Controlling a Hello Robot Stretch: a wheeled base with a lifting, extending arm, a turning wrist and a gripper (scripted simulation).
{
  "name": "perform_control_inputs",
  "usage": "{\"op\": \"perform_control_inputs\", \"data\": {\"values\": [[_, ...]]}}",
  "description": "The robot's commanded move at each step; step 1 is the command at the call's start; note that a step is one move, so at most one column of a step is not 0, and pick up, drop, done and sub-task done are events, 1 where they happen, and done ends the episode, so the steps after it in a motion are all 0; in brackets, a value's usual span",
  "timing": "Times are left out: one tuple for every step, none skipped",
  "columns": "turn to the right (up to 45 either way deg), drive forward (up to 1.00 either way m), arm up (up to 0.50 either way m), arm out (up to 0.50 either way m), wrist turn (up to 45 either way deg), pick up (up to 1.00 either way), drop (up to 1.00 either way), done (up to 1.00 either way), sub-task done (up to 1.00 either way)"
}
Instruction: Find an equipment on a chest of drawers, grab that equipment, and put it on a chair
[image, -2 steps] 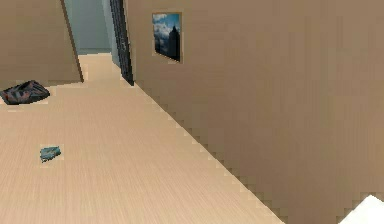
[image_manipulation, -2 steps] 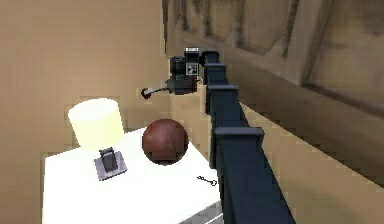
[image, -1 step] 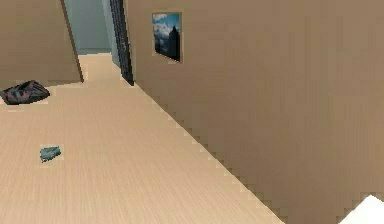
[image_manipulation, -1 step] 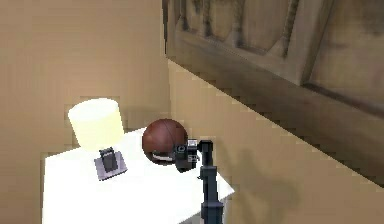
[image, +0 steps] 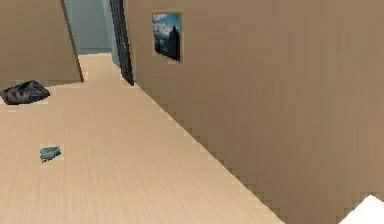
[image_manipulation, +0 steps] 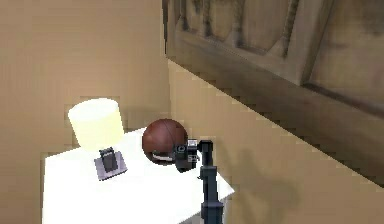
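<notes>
- Reaching up from the arm side view's bottom edge, the arm (image_manipulation: 210, 195) ends with the gripper (image_manipulation: 183, 155) right at the lower right flank of a reddish-brown ball (image_manipulation: 163, 138).
- The ball, by my reading the equipment wanted, rests on a white top (image_manipulation: 70, 195), probably the chest of drawers, near that top's right edge.
- From the gripper the ball lies up and to the left. Whether the two touch cannot be told.
- The fingers' spread cannot be told either. With the ball sitting on the top right behind them, I cannot say whether the gripper holds anything.
- Being round, the ball has no long axis, so no wrist angle is better than another. What matters is catching it near its widest part so it does not roll away.
- Room is tight around it:
  - a tan wall (image_manipulation: 250, 165) stands close behind the ball;
  - a pale lamp (image_manipulation: 96, 125) is near on the left;
  - the lamp's own dark stem and base stand under its shade.
- A lift straight up and back over the right edge looks the safest way out.
- In the forward view, bare wooden floor (image: 120, 170) runs along a wall with a picture (image: 167, 37), giving open room for driving.
</notes>
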Motion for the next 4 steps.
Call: {"op": "perform_control_inputs", "data": {"values": [[0.0, 0.0, 0.1, 0.0, 0.0, 0.0, 0.0, 0.0, 0.0], [0.0, 0.0, 0.2, 0.0, 0.0, 0.0, 0.0, 0.0, 0.0], [0.0, 0.0, 0.0, 0.0, -45.0, 0.0, 0.0, 0.0, 0.0], [0.0, 0.0, 0.0, 0.0, -45.0, 0.0, 0.0, 0.0, 0.0]]}}
